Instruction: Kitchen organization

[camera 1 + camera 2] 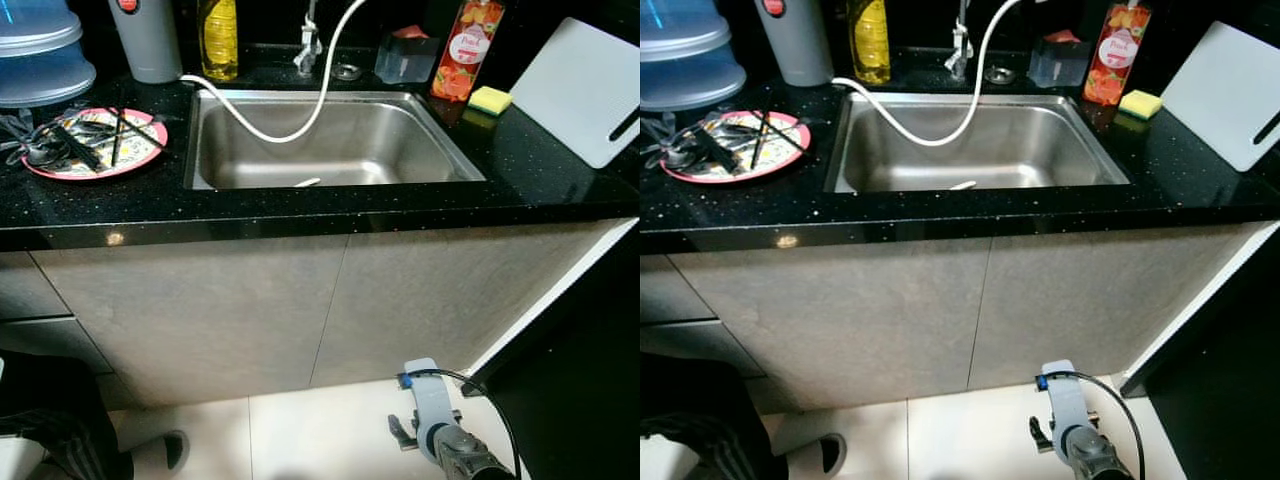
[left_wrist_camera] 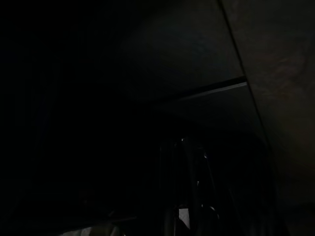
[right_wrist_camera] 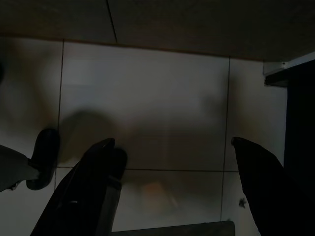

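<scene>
Left of the sink [image 1: 440, 140] on the worktop [image 1: 300, 205], the cluttered pink plate [image 1: 95, 145] looks the likeliest first target, so the open, empty right gripper [image 3: 172, 172], now hanging near the floor, should rise clear of the worktop edge before reaching.

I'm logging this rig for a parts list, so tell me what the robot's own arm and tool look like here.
The right arm is silver-grey metal with a ribbed cuff, ending in a pale blue-grey plate with a small blue fitting; a thin black cable loops beside it. The right tool has two black fingers, tapering towards the tips. The left tool is too dark to describe beyond a black outline.
</scene>
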Motion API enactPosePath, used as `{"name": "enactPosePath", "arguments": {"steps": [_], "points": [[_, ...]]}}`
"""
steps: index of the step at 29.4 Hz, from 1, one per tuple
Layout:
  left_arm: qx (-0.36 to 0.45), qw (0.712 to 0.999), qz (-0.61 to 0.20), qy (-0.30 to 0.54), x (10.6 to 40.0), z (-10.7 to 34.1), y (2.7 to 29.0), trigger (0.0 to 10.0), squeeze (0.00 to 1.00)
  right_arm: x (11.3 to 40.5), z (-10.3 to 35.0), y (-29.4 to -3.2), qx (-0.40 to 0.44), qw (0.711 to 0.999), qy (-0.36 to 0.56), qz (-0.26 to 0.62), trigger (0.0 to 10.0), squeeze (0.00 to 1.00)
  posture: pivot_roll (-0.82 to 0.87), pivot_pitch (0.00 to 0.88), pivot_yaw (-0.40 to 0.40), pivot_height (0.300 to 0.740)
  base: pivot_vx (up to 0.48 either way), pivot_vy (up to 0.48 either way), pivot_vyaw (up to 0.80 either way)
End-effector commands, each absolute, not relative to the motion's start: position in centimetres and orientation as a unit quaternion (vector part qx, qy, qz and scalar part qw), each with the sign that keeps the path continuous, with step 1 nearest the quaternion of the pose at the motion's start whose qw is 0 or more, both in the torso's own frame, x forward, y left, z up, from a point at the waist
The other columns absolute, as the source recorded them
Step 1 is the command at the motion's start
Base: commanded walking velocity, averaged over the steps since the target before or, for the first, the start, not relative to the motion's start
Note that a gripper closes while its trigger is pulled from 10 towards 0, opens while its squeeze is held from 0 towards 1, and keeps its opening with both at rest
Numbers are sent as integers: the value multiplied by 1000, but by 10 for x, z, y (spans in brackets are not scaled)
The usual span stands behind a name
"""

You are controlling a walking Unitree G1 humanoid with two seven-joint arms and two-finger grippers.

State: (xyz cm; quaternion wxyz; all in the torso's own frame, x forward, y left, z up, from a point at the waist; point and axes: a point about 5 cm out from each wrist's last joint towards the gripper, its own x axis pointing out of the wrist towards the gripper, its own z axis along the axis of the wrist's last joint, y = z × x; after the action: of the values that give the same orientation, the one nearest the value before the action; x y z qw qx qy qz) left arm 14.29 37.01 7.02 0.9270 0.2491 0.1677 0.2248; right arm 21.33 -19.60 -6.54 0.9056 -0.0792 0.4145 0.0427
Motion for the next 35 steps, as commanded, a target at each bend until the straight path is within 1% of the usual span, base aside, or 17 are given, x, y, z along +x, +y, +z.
{"name": "enactPosePath", "arguments": {"steps": [1,13,16,18,35], "points": [[268,922,225,167,142,75,374,10000,0,212,-66,-196,-75,905,416,38,10000,0,245,0,-27,740,0,0,0],[274,923,214,164,143,75,371,10000,0,212,-66,-196,-77,905,416,39,10000,0,249,0,-29,740,0,0,0],[322,916,177,160,148,75,364,10000,0,214,-66,-195,-78,905,415,43,10000,0,252,0,-26,740,0,0,0],[332,915,166,161,149,75,362,10000,0,214,-66,-194,-78,905,415,44,10000,0,252,0,-26,740,0,0,0],[323,916,174,161,151,72,362,10000,0,214,-65,-196,-81,905,415,45,10000,0,254,0,-32,740,0,0,0]]}}
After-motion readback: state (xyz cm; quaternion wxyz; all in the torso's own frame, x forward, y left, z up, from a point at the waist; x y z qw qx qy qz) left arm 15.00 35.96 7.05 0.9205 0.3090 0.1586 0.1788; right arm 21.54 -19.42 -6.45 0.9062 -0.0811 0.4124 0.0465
